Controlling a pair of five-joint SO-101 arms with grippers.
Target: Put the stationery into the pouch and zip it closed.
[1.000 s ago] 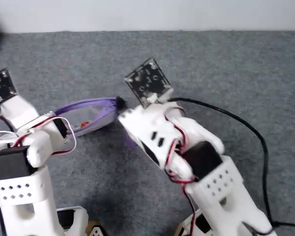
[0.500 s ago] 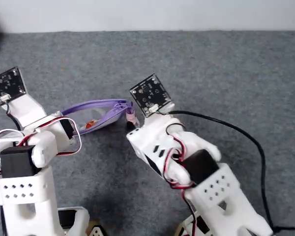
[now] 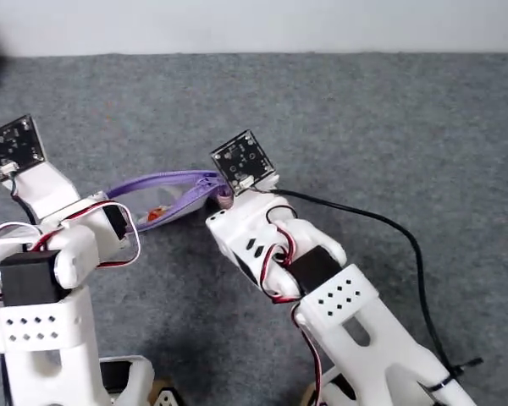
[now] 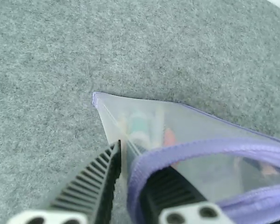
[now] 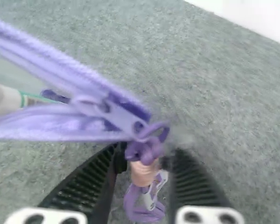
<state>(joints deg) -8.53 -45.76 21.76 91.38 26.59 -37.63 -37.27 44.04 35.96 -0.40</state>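
Fingers (image 5: pixel 95 175) of your right gripper (image 5: pixel 143 163) stood partly open, closing around the zip pull (image 5: pixel 142 156) at one end of the pouch (image 3: pixel 161 201). Your left gripper (image 4: pixel 128 154) was clamped on the opposite corner, its 2 fingers close together with the purple zip band between them. The pouch was held above the grey table (image 3: pixel 389 127) between the 2 arms, with the stationery (image 4: pixel 140 126) inside its clear wall.

Over the last 0.5 s your right wrist shifted a little toward the left arm, while the pouch and the left arm kept their place. Compared with 1 s ago, the pouch was drawn out longer toward the right arm, and the left wrist had swung slightly. The 2 zip bands gaped apart on the left arm's side of the slider, so you probably had most of the closing stroke left to make.
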